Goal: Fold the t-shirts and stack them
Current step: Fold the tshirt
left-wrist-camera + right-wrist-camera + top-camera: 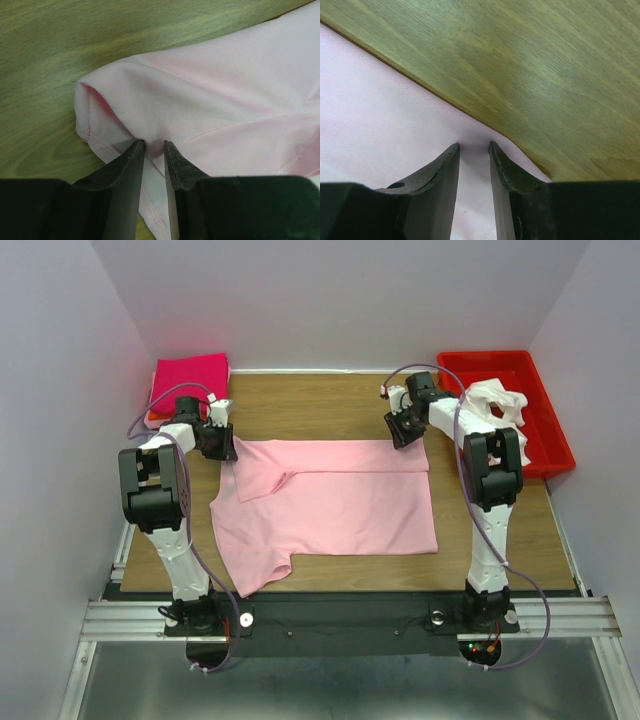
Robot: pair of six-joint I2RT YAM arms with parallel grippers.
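Observation:
A pale pink t-shirt (330, 505) lies spread on the wooden table (330, 400), its top edge folded down and one sleeve sticking out at the lower left. My left gripper (222, 445) is at the shirt's far left corner. In the left wrist view it (154, 145) is closing on a bunched fold of the pink shirt (225, 90). My right gripper (403, 430) is at the far right corner. In the right wrist view it (474, 146) is partly open over the pink shirt (380, 100) at its edge, low on the table.
A folded magenta t-shirt (190, 375) lies at the far left corner of the table. A red bin (548, 440) at the far right holds crumpled white t-shirts (497, 400). White walls close in on three sides.

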